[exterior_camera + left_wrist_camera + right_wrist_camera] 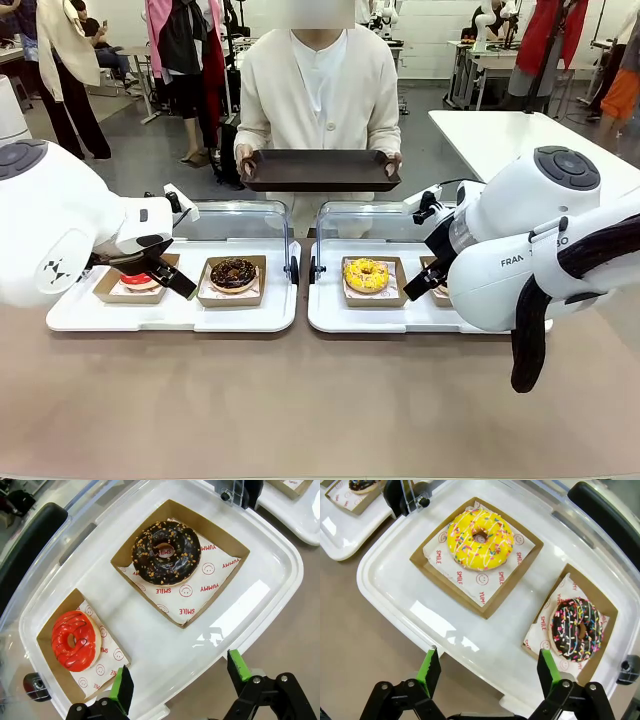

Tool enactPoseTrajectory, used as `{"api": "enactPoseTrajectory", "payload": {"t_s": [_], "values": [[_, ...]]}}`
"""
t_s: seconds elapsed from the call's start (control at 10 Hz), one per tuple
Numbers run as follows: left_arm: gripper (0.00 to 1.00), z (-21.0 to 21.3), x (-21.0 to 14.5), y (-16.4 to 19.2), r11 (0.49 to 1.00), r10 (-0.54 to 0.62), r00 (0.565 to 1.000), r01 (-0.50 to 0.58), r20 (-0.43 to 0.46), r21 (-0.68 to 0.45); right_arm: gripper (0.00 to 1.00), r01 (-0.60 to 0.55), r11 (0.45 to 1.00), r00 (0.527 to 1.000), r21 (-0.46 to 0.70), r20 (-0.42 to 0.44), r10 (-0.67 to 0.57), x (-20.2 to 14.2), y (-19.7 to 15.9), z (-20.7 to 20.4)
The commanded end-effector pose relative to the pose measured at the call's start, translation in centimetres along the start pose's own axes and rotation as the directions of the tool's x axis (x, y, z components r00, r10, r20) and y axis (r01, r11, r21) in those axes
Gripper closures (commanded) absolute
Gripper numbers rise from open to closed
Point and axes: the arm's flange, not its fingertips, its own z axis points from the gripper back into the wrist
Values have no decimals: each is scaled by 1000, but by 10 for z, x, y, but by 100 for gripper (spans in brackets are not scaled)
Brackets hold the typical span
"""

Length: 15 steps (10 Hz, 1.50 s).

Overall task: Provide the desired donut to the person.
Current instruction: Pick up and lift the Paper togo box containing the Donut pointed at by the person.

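Toward the left end of the left white tray (70, 315) sits the red-iced donut (75, 641), with the nut-topped chocolate donut (166, 552) near the tray's right end. The left gripper (180, 677) hangs over the near edge, jaws spread and empty. On the right white tray (330, 318), the yellow donut (480, 539) lies left and the sprinkled chocolate donut (576, 628) right. The right gripper (489, 669) hovers at that near edge, likewise parted, holding nothing. Across the table, the person (318, 90) holds out a dark tray (320, 170). Which donut is wanted, I cannot tell. Each looks light, soft and easily smeared, so the stiff wall of its card box (222, 537) seems the safer grip.
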Motion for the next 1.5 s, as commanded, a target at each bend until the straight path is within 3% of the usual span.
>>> {"api": "enactPoseTrajectory", "payload": {"t_s": [0.0, 0.4, 0.5, 0.6, 0.8, 1.0, 1.3, 1.4], "values": [[0, 0, 0, 0, 1000, 0, 1000, 0, 0, 0, 0, 0, 1000, 1000, 0, 0, 0, 0, 0, 0], [0, 0, 0, 0, 1000, 0, 1000, 0, 0, 0, 0, 0, 1000, 1000, 0, 0, 0, 0, 0, 0], [0, 25, 0, -15, 997, -73, 991, 76, 110, -23, 0, -55, 997, 997, 49, 48, 53, 2, 2, 29], [0, 62, 11, -27, 994, -102, 986, 105, 129, -17, 0, -43, 996, 997, 73, 60, 39, 8, 2, 61], [0, 137, 18, -47, 983, -183, 976, 179, 118, 42, 0, -41, 997, 998, 64, 57, 37, 11, 3, 130], [0, 196, 24, -52, 972, -189, 979, 175, 78, 156, 0, -47, 998, 999, -31, 14, 48, 13, 1, 194], [0, 235, 23, -63, 951, -195, 980, 180, 37, 252, 0, -56, 997, 998, -51, -12, 55, 15, 4, 240], [0, 225, 23, -54, 965, -219, 972, 203, 81, 166, 0, -52, 998, 998, -39, 27, 53, 9, -2, 228]]}}
